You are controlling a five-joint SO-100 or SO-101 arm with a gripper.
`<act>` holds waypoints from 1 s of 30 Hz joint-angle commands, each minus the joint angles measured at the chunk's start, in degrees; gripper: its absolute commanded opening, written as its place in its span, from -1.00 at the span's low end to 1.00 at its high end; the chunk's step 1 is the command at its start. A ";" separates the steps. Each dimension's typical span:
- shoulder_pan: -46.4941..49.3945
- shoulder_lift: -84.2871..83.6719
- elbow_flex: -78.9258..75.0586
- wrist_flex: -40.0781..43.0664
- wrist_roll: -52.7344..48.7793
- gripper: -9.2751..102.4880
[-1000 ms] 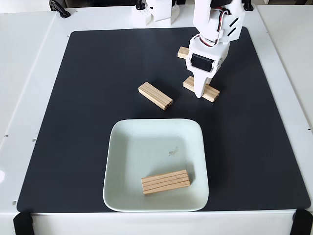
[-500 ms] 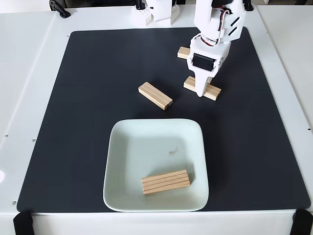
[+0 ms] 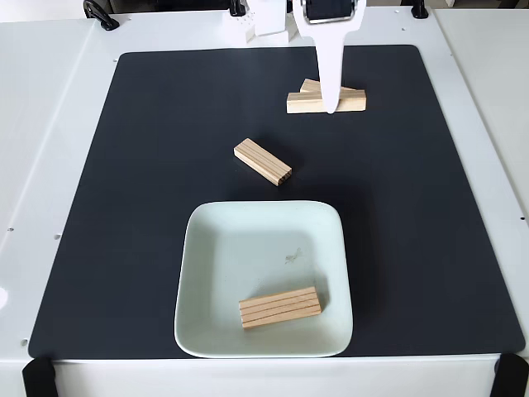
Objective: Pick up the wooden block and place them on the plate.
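- Blocks: I count four. One lies in the plate (image 3: 263, 277) toward 6 o'clock (image 3: 279, 307), one sits loose on the mat (image 3: 149, 207) near centre (image 3: 262, 161), and two are up at 1 o'clock.
- Of that pair, the front block (image 3: 307, 102) appears lifted and level, with the rear one (image 3: 310, 85) peeking out just behind it.
- End effector (image 3: 331, 106): it reaches down from the top edge, its white finger (image 3: 329, 70) crossing the front block's middle. I judge it clamped on that block, jaws narrow around it.
- Step in hand, as I read it: carrying the second block after the pick.
- Next move calls for swinging toward 6 o'clock, clearing the centre block, then lowering over a bare part of the plate beside the block already there, and letting go.
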 commanded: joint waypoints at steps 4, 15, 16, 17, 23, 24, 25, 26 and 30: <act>6.50 -5.71 -3.52 -19.42 -11.69 -0.84; 8.79 -36.74 -40.25 -22.68 -14.15 -0.84; 8.79 -39.02 -43.42 -22.68 -14.15 -0.84; 8.79 -41.13 -46.23 -22.68 -14.15 -0.84; 8.79 -51.24 -58.97 -22.76 -14.15 -0.84; 8.79 -52.56 -60.38 -22.76 -14.15 -0.84; 8.79 -53.88 -61.61 -23.03 -14.15 -0.84; 8.79 -55.11 -62.84 -23.29 -14.15 -0.84; 9.14 -60.03 -67.50 -23.29 -14.15 -0.84</act>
